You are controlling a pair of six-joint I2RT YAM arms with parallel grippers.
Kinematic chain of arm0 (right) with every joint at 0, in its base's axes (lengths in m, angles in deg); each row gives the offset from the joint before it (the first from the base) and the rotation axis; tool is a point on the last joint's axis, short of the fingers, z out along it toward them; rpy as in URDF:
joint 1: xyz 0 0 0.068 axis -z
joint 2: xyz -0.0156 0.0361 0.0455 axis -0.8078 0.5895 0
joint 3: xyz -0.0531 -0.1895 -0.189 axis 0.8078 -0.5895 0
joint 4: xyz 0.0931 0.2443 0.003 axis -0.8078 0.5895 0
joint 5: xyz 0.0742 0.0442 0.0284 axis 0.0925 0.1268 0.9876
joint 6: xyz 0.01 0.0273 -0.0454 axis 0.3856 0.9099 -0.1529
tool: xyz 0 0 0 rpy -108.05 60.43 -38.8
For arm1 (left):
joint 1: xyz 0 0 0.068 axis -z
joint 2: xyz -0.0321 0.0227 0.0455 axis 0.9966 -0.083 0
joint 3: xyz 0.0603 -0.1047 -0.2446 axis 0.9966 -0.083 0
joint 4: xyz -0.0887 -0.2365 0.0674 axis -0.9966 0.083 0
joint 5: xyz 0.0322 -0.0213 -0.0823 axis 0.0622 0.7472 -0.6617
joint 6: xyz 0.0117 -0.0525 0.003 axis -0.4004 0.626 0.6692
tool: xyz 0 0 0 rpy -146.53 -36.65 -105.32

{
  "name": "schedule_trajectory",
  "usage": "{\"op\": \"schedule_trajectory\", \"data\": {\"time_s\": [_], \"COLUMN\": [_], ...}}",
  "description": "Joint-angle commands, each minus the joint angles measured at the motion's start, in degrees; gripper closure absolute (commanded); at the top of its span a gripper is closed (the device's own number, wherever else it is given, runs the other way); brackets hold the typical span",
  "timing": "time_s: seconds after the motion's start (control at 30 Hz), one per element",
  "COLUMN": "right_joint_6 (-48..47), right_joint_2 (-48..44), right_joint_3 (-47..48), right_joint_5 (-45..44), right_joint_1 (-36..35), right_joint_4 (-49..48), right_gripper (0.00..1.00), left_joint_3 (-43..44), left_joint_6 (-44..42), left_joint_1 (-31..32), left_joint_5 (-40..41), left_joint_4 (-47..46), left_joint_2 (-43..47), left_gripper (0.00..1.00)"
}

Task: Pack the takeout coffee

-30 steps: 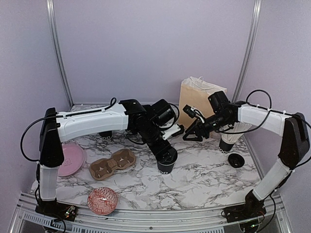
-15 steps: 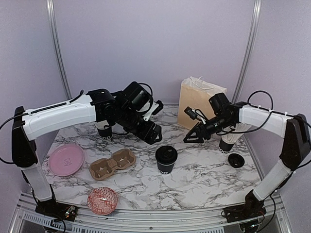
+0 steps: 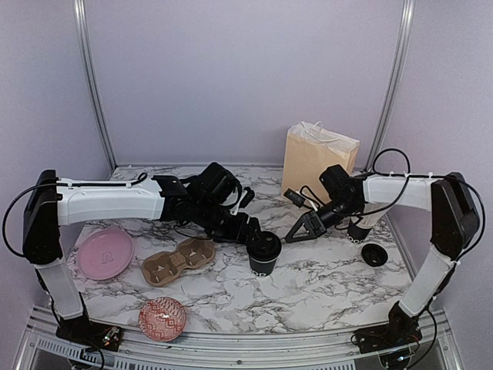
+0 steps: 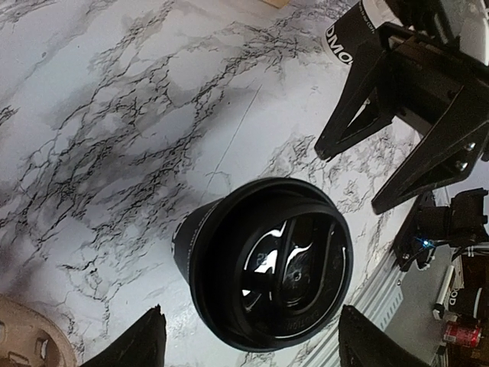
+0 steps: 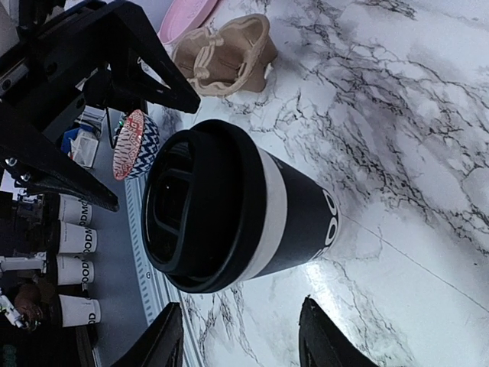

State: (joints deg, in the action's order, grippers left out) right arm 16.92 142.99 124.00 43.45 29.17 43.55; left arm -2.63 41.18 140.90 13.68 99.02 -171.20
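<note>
Top external view: a lidded black cup (image 3: pixel 263 253) stood upright mid-table (image 3: pixel 339 285), ungripped. The left gripper (image 3: pixel 245 229), at its 10 o'clock, and the right gripper (image 3: pixel 299 230), at 2 o'clock, both gaped open. The carrier (image 3: pixel 179 260) at 9 o'clock sat empty, and the bag (image 3: pixel 317 158) stood at 1 o'clock. Packing looked barely begun.

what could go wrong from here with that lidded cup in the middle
The left claw and right claw, both open, sit close on opposite sides of the lidded cup. If both go for it, they might collide or tip it over. A grip high on the cup could also pop its black lid loose.
</note>
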Motion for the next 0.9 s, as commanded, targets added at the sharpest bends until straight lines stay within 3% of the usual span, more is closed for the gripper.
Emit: {"op": "schedule_trajectory", "data": {"time_s": [0.0, 0.37, 0.7, 0.87], "right_joint_6": [0.38, 0.29, 1.11, 3.95], "right_joint_2": [1.22, 4.63, 9.27, 11.14], "right_joint_3": [0.50, 1.01, 2.00, 1.70], "right_joint_5": [3.55, 7.46, 12.91, 4.14], "right_joint_1": [-1.29, -1.48, -2.31, -2.32], "right_joint_4": [-0.15, -1.25, -2.81, -3.95], "right_gripper": [0.51, 0.56, 0.67, 0.76], "left_joint_3": [-0.24, -0.38, -2.01, -3.38], "left_joint_6": [2.62, 2.75, 2.93, 3.29], "left_joint_1": [-0.02, -0.16, -0.12, -0.20], "left_joint_5": [-1.82, -3.15, -4.33, -4.04], "left_joint_4": [-5.35, -6.09, -7.12, -7.30], "left_joint_2": [-1.15, -5.16, -6.52, -7.44], "left_gripper": [0.24, 0.36, 0.36, 0.37]}}
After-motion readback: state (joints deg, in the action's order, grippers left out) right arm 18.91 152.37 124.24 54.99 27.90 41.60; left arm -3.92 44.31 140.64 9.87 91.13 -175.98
